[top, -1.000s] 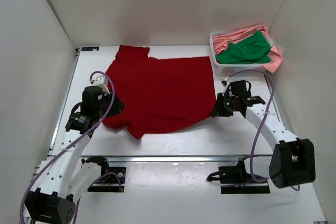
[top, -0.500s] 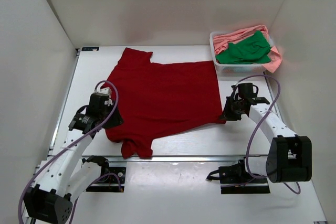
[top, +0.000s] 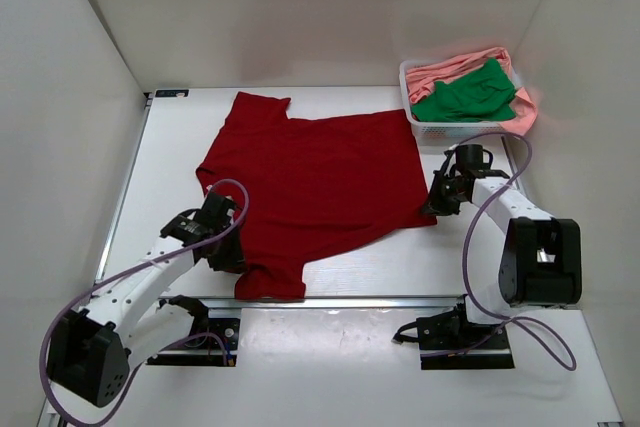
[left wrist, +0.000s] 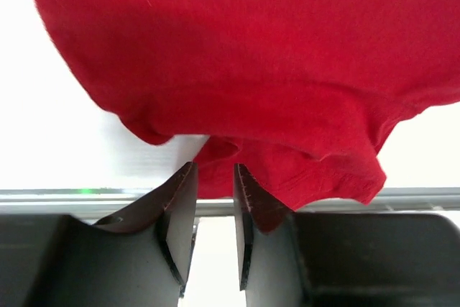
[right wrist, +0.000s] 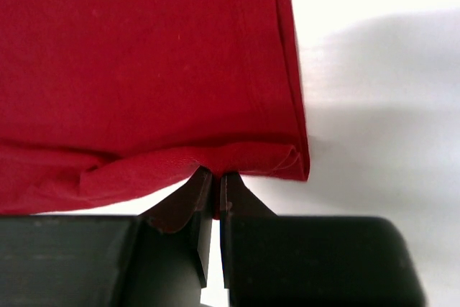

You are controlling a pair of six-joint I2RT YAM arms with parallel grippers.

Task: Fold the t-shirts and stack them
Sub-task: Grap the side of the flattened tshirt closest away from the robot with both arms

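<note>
**A:** What is taking up the surface [top: 170, 147]?

**B:** The red shirt [top: 320, 177] is lying spread across the middle, mostly flat. Its hem is facing right, one sleeve is pointing toward the far left, and the near-left part is bunching up at the near edge.

**A:** And the basket [top: 460, 131]?

**B:** It is sitting in the far right corner, just beside the red shirt's far hem corner. The pink shirt [top: 450, 69] is lying crumpled inside and spilling over the right rim. The green shirt [top: 465, 97] is resting on top of it.

**A:** What are the left jaws doing?

**B:** They are standing a narrow gap apart, empty, just above a bunched fold of the red shirt at its near-left edge.

**A:** And the right jaws?

**B:** They are pressing all but together, pinching the red shirt's near-right hem corner, low over the surface.
</note>
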